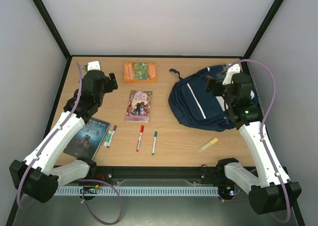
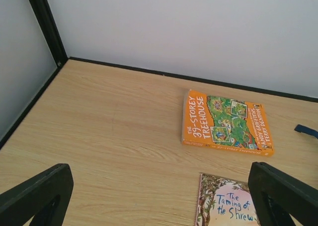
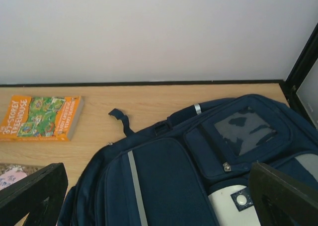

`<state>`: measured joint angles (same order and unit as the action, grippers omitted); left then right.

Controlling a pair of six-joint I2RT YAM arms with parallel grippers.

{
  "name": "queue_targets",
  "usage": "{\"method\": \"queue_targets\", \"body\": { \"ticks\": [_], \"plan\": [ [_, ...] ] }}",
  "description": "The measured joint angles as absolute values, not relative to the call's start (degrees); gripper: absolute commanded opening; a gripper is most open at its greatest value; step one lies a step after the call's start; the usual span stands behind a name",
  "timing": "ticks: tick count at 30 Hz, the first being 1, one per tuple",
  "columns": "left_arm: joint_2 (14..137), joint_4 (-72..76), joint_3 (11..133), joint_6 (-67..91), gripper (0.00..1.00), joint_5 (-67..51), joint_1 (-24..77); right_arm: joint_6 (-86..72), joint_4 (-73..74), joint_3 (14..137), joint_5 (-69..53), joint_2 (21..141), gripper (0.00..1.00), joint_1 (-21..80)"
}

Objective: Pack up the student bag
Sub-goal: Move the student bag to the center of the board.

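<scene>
The navy-blue student bag lies flat at the right of the table, with a white diagonal stripe and white patches. It fills the lower right wrist view, and its zips look shut. My right gripper hovers over the bag's far part, open and empty. My left gripper is open and empty above bare table at the far left. An orange "39-Storey Treehouse" book lies to its right. A "Taming of the Shrew" book lies nearer the middle.
A dark book lies partly under my left arm. Beside it are a purple-capped marker, a red pen and a green pen. A yellow stick lies near the bag's front. Walls close off the table's back and sides.
</scene>
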<state>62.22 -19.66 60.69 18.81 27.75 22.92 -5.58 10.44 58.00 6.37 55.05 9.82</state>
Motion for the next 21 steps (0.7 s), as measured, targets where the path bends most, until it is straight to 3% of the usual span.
{"method": "queue_targets", "body": {
  "ticks": [7, 15, 21],
  "plan": [
    [71.0, -17.5, 61.3, 20.6, 0.99, 16.5, 19.6, -2.4, 11.4, 55.4, 0.5, 57.6, 1.00, 7.3],
    [82.1, -15.6, 62.4, 22.8, 0.98, 1.9, 22.4, 5.3, 15.5, 52.2, -5.9, 64.1, 0.84, 5.3],
    [91.3, -14.3, 66.1, 26.3, 0.98, -5.5, 27.7, 10.8, 20.0, 50.3, -7.6, 69.1, 0.80, 4.6]
  ]
}}
